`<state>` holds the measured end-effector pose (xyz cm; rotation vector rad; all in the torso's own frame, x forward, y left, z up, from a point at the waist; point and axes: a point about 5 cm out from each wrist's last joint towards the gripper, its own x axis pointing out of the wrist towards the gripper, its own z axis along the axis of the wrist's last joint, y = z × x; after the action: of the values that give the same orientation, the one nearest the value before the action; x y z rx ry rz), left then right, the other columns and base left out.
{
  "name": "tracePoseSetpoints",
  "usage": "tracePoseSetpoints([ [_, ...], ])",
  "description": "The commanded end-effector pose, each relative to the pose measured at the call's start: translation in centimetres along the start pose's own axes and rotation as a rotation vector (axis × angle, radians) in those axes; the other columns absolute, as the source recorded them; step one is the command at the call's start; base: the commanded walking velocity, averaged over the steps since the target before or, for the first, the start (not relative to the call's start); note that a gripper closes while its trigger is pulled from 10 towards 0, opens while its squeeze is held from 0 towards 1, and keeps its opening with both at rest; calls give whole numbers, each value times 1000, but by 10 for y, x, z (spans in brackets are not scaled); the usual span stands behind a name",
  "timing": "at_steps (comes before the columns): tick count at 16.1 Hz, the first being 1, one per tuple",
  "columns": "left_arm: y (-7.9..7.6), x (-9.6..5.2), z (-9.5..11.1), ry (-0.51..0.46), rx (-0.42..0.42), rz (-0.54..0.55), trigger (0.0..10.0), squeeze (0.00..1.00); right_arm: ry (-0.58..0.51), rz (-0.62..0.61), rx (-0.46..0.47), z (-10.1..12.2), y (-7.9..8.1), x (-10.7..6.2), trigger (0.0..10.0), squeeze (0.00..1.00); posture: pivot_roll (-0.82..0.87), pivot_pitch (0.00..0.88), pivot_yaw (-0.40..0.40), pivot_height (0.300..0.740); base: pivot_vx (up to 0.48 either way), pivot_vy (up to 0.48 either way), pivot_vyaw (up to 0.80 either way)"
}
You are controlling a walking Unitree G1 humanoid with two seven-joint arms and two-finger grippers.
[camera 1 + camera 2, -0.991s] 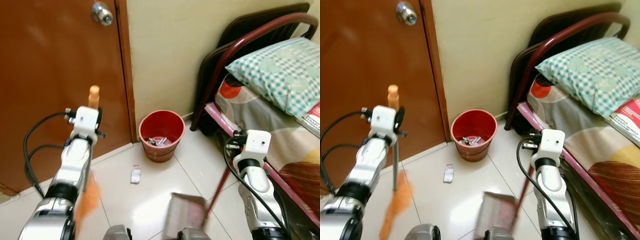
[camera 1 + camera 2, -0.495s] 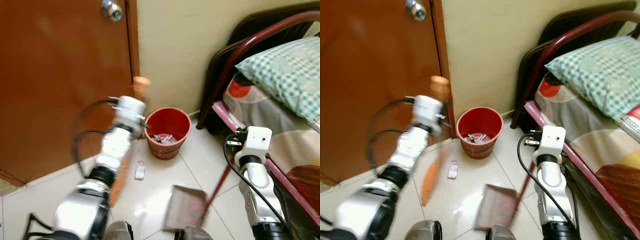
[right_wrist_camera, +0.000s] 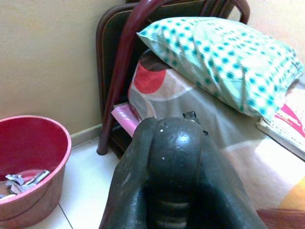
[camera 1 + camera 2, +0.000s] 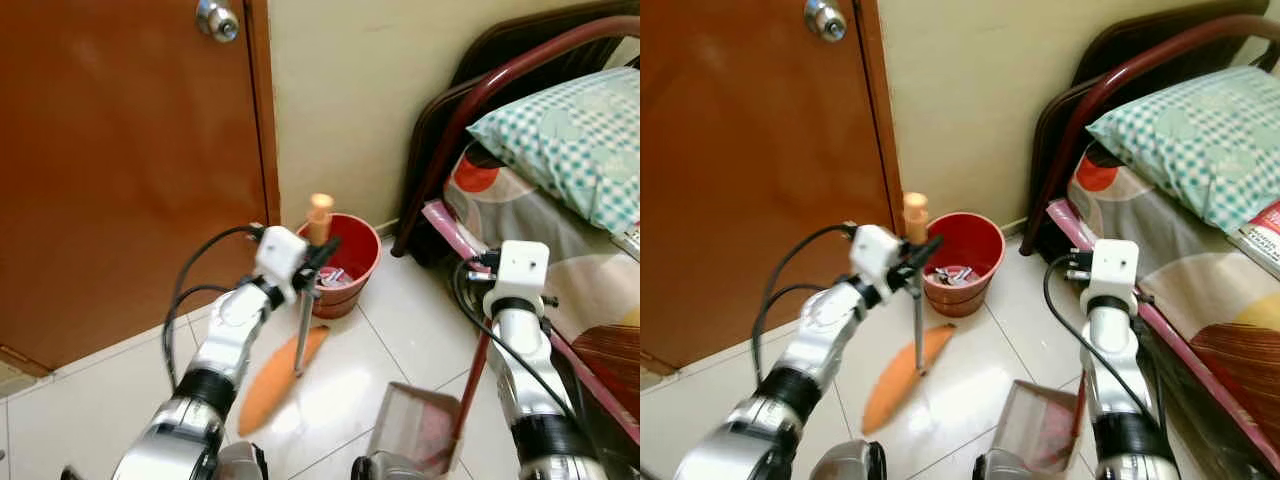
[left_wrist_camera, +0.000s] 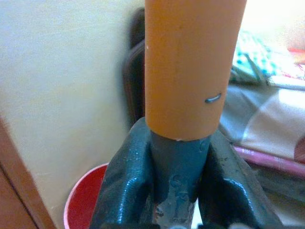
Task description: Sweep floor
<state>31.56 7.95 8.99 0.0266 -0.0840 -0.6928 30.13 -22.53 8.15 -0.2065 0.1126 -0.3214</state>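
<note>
Left gripper point(image 5: 176, 191) fingers clamp the broom point(image 4: 300, 345) near the red bin point(image 4: 345, 265); right gripper point(image 3: 174, 162) fingers clamp the dustpan point(image 4: 425, 430) at 5 o'clock.

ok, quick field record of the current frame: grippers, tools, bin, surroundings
left gripper: fingers shut on broom handle, near the bin
broom: orange head on the floor tiles, in front of the bin
right gripper: shut on dustpan handle, beside the bed
dustpan: on the floor, mouth towards the broom
bin: red, by the wall next to the door, scraps inside
door: brown, closed
bed: on the robot's right, checked pillow on it
</note>
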Motion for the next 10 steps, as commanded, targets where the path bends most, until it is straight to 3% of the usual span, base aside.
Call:
tracePoseSetpoints([
  [1,2,-2,12,-65,-91,42,10000,0,-46,12,-46,12,4,11,10000,0,29,124,-37,740,0,0,0],
  [3,13,-11,25,-111,-151,131,10000,0,-82,80,-82,25,26,22,10000,0,45,132,-48,740,0,0,0],
  [5,36,-24,37,-136,-215,275,10000,0,-77,171,-101,28,55,24,10000,0,67,145,-62,740,0,0,0],
  [7,44,-32,42,-146,-228,339,10000,0,-60,209,-116,24,68,21,10000,0,74,152,-65,740,0,0,0],
  [10,47,-40,49,-170,-320,413,10000,0,-46,252,-109,19,83,15,10000,0,82,165,-69,740,0,0,0],
])
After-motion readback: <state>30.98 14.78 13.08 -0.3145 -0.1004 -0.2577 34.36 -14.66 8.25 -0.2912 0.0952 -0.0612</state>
